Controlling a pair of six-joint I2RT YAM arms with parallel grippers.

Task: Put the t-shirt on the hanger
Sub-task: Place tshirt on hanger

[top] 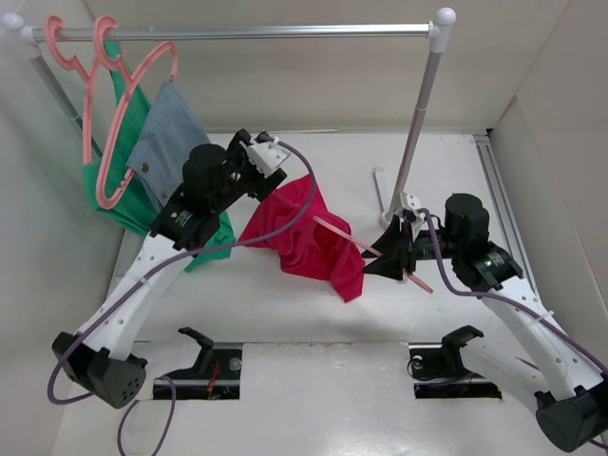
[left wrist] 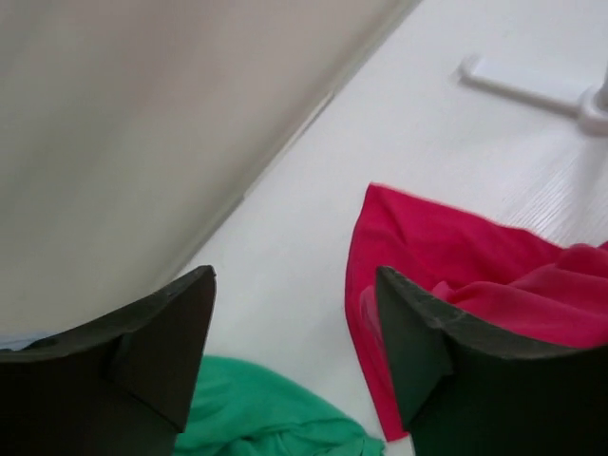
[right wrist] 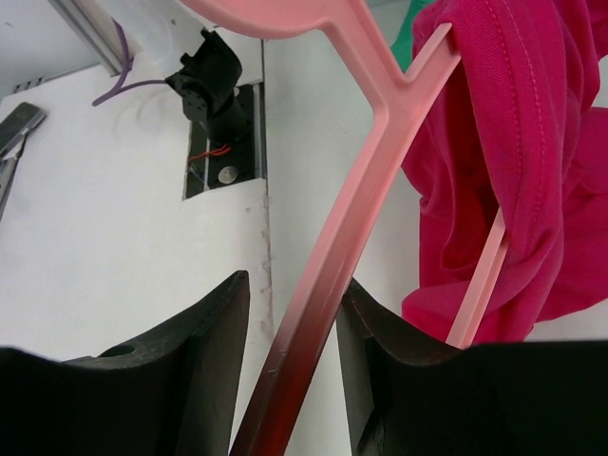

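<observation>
The crimson-red t-shirt (top: 309,237) hangs bunched over one arm of the salmon-pink hanger (top: 334,231), which is held tilted above the table. My right gripper (top: 399,252) is shut on the hanger's other arm. In the right wrist view that pink bar (right wrist: 380,142) runs up between the fingers (right wrist: 293,285), with the t-shirt (right wrist: 513,142) draped at the upper right. My left gripper (top: 271,154) hovers by the shirt's upper left edge. Its jaws (left wrist: 294,285) stand wide apart and empty, with the red cloth (left wrist: 446,247) just beyond the right finger.
A clothes rack's rail (top: 247,31) spans the back, with its post (top: 418,123) right of centre and its foot (left wrist: 522,81) on the table. Pink hangers (top: 104,57) on the rail carry a green garment (top: 119,190) and a grey-blue cloth (top: 166,133). Walls enclose both sides.
</observation>
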